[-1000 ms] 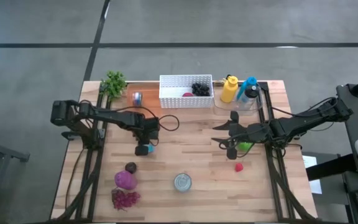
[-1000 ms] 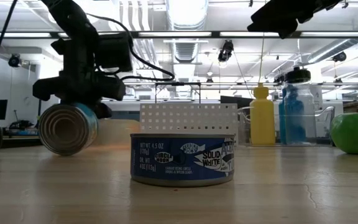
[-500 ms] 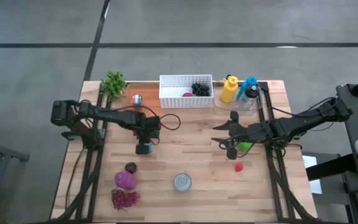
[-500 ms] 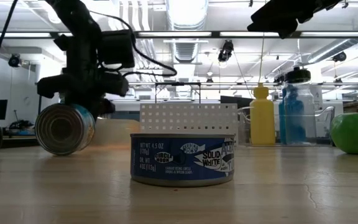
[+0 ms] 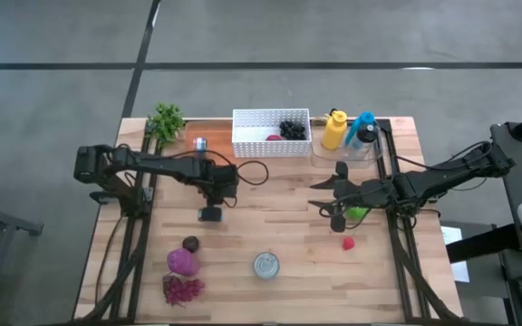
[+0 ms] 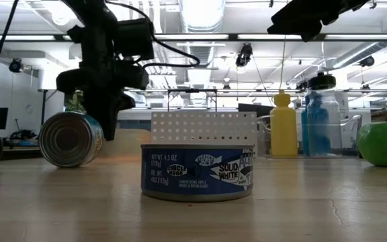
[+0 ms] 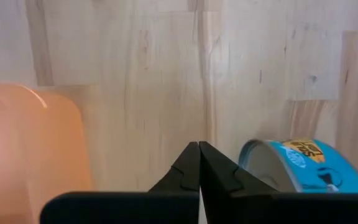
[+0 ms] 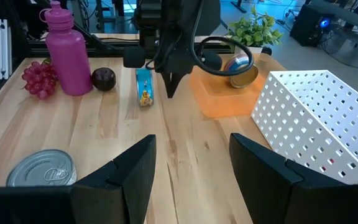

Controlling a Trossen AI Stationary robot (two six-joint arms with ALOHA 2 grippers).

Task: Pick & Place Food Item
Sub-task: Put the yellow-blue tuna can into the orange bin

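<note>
The left hand [image 5: 210, 215] hangs over the middle of the table's [image 5: 279, 226] left half with its fingers pressed together and nothing between them. The blue tin [image 8: 143, 87] rests on the wood just beside those fingertips. It is tipped onto its rim, and its thin blue band faces the right arm. From above the hand covers it almost wholly, and the left wrist view cuts off its lower part.

Just toward the far edge from the left hand is an orange tray [image 8: 219, 102], and a can [image 8: 241, 70] lies on its side there. The white basket [image 5: 271, 133] at the far edge holds dark grapes [image 5: 291, 129]. A plant [image 5: 166, 120] fills the far left corner, and a yellow bottle [image 5: 333, 129] and a blue bottle [image 5: 362, 132] stand toward the far right.

Near the near left corner are a purple bottle [image 5: 182, 263], a plum [image 5: 190, 243] and red grapes [image 5: 182, 290]. A flat fish tin [image 5: 265, 265] sits at the near edge's middle.

The right hand [image 5: 326, 197] waits over the right half with its fingers spread and empty. A green fruit [image 5: 359, 214] is partly hidden under its arm, and a small red item [image 5: 348, 243] lies nearby.
</note>
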